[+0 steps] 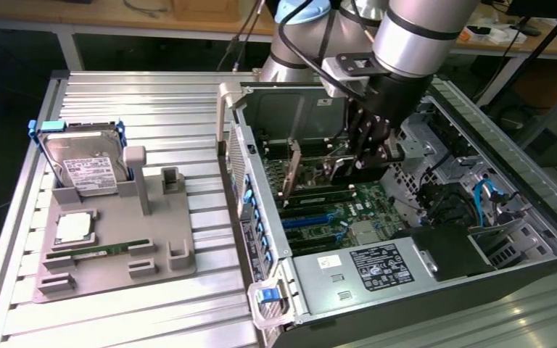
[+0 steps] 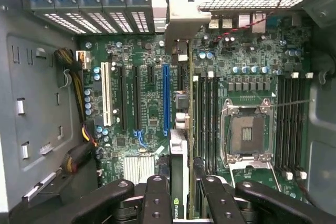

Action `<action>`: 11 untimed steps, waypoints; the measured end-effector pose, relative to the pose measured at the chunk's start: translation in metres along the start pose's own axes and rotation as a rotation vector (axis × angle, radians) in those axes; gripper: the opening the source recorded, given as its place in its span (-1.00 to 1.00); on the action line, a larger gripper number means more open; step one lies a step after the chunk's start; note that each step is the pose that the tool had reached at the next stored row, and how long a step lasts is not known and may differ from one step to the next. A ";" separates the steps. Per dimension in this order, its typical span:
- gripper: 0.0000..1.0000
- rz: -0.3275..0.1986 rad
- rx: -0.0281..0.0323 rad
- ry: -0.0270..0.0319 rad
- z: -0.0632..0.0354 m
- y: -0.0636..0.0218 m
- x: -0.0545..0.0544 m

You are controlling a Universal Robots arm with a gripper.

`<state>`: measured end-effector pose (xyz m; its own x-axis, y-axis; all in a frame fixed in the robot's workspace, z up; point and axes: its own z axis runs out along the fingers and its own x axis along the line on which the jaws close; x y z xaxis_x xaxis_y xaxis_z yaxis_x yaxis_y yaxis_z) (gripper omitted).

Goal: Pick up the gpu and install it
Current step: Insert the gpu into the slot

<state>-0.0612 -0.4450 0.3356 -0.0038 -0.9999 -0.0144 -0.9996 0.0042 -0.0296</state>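
In the exterior view my gripper [image 1: 361, 165] reaches down inside the open computer case [image 1: 535, 203], over the green motherboard [image 1: 318, 214]. It is shut on the gpu [image 1: 307, 174], a thin card held on edge, with its metal end bracket toward the rear wall of the case. The wrist view looks along the gpu [image 2: 179, 148] edge-on between my two fingers [image 2: 157, 198]. Its silver bracket [image 2: 181, 19] stands at the rear slot openings. The card hangs just beside the long blue slot [image 2: 166, 98], over the black slot next to it. I cannot tell whether it touches the slot.
A grey fixture [image 1: 114, 261] on the slatted table holds a silver hard drive [image 1: 83, 163], a square chip [image 1: 73, 228] and a narrow memory stick [image 1: 99, 250]. Inside the case are the CPU socket [image 2: 247, 135], memory slots [image 2: 291, 124], cable bundles [image 2: 79, 156] and the power supply [image 1: 376, 264].
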 end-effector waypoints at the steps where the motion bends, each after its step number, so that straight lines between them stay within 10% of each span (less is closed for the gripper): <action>1: -0.47 -0.007 -0.0001 -0.0002 0.0016 0.0005 0.000; 11: -0.47 0.026 0.0040 0.0008 0.0150 0.0025 0.000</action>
<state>-0.0632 -0.4450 0.3205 -0.0299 -0.9994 -0.0144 -0.9990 0.0304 -0.0332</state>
